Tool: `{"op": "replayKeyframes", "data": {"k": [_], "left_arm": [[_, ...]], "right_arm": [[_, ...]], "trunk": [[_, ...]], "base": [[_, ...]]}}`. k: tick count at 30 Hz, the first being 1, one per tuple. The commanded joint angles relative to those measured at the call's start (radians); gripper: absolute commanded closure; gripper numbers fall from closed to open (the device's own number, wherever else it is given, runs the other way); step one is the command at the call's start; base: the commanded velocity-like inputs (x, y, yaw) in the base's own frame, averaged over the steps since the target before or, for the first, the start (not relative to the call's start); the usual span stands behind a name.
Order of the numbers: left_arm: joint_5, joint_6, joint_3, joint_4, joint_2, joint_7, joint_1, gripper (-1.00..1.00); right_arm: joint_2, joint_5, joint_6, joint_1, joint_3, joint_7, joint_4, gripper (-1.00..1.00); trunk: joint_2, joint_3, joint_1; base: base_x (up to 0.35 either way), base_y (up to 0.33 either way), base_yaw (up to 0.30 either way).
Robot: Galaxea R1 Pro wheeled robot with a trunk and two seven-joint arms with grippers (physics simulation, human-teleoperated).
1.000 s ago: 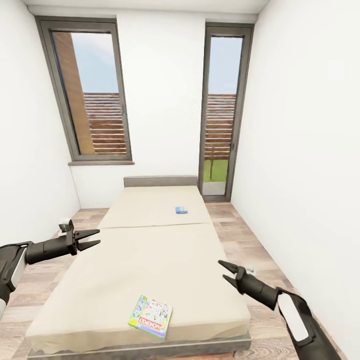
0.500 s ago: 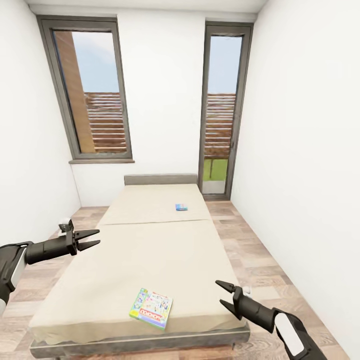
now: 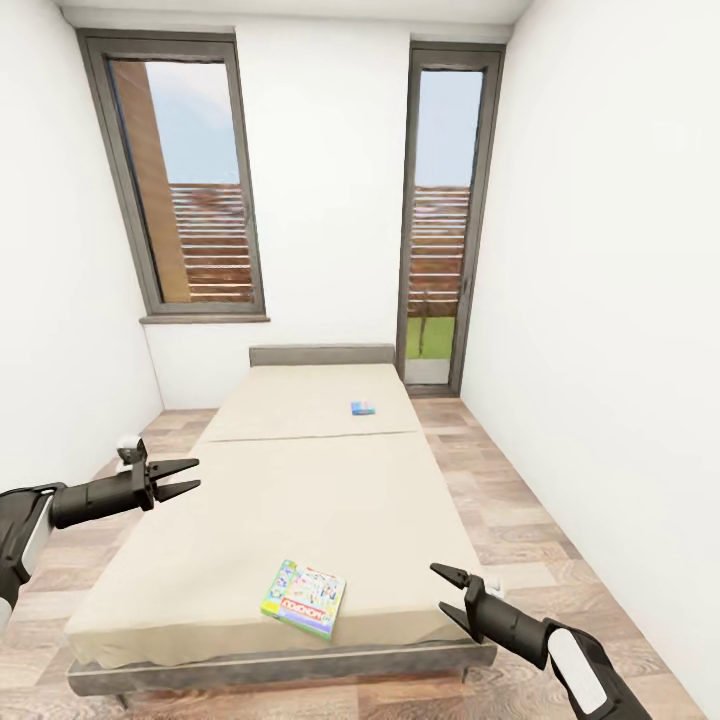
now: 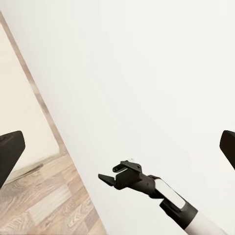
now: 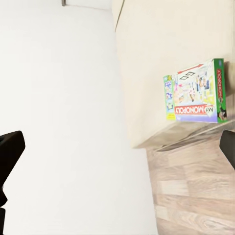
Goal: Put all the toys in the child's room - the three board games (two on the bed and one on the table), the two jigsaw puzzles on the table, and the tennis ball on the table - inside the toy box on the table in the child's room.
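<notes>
- Left gripper (image 3: 187, 478), at the left edge of the frame: jaws spread wide, holding nothing, hanging in the air beside the bed (image 3: 300, 500).
- Right gripper (image 3: 447, 592), at the lower right: jaws also wide apart and empty, just off the bed's near right corner.
- A colourful Monopoly board game (image 3: 303, 598) lies flat on the mattress near the foot edge, lower centre, apart from both grippers.
- A second, small blue board game (image 3: 363, 408) lies farther up the bed, near centre frame.
- Behind the bed, a window (image 3: 185, 180) at upper left and a glass door (image 3: 438, 215) at upper right.
</notes>
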State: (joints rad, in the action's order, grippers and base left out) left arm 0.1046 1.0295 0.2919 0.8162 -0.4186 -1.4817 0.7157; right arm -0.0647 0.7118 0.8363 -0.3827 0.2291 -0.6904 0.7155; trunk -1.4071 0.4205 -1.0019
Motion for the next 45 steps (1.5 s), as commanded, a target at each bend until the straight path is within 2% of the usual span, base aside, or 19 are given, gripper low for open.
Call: {"op": "replayKeyframes", "data": {"k": [1,7,8,11,13,15,19,30,34,38,45], "left_arm": [[0.001,0.011,0.000,0.000,0.000,-0.003,0.001,-1.00],[0.004,0.011,0.001,0.000,-0.001,-0.004,0.001,-1.00],[0.004,0.011,0.001,0.000,0.000,-0.005,0.001,-1.00],[0.005,0.011,0.000,0.000,0.000,-0.005,0.001,-1.00],[0.006,0.011,0.000,0.000,0.001,-0.005,0.001,-1.00],[0.006,0.011,0.000,0.000,0.002,-0.005,0.001,-1.00],[0.006,0.011,0.000,0.000,0.003,-0.005,0.001,-1.00],[0.006,0.011,-0.001,0.000,0.003,-0.005,0.001,-1.00],[0.006,0.011,-0.002,0.000,0.003,-0.013,0.001,-1.00],[0.005,0.010,-0.012,0.006,0.003,-0.089,0.000,-1.00],[0.005,0.009,-0.017,0.049,0.007,-0.089,-0.003,-1.00]], "right_arm": [[0.000,-0.001,0.002,-0.001,0.003,-0.002,-0.002,-1.00],[0.004,-0.002,-0.106,-0.011,-0.001,0.008,-0.083,-1.00],[0.013,-0.004,-0.131,-0.017,-0.002,0.017,-0.111,-1.00],[0.048,-0.012,-0.175,-0.059,-0.004,0.073,-0.174,-1.00],[0.086,-0.016,-0.206,-0.096,-0.005,0.150,-0.217,-1.00],[0.112,-0.013,-0.266,-0.122,-0.006,0.251,-0.267,-1.00],[0.121,-0.007,-0.307,-0.131,-0.006,0.297,-0.297,-1.00],[0.127,-0.003,-0.297,-0.134,-0.005,0.293,-0.307,-1.00],[0.133,-0.004,-0.229,-0.138,-0.006,0.274,-0.299,-1.00],[0.139,-0.005,-0.154,-0.149,-0.008,0.251,-0.295,-1.00],[0.136,-0.002,-0.120,-0.169,-0.005,0.233,-0.294,-1.00]], "trunk": [[-0.008,0.004,-0.004],[-0.050,0.023,-0.027],[-0.057,0.026,-0.031],[-0.078,0.036,-0.042],[-0.092,0.042,-0.050],[-0.106,0.048,-0.058],[-0.134,0.061,-0.073],[-0.211,0.095,-0.115],[-0.239,0.108,-0.130],[-0.267,0.120,-0.146],[-0.316,0.142,-0.173]], "base": [[-0.012,0.000,0.000],[-0.004,0.000,0.000],[0.000,0.000,0.000],[0.000,0.000,0.000],[0.000,0.000,0.000],[0.000,0.000,0.000],[0.000,0.000,0.000],[0.000,0.000,0.000],[0.000,0.000,0.000],[0.000,0.000,0.000],[0.000,0.000,0.000]]}}
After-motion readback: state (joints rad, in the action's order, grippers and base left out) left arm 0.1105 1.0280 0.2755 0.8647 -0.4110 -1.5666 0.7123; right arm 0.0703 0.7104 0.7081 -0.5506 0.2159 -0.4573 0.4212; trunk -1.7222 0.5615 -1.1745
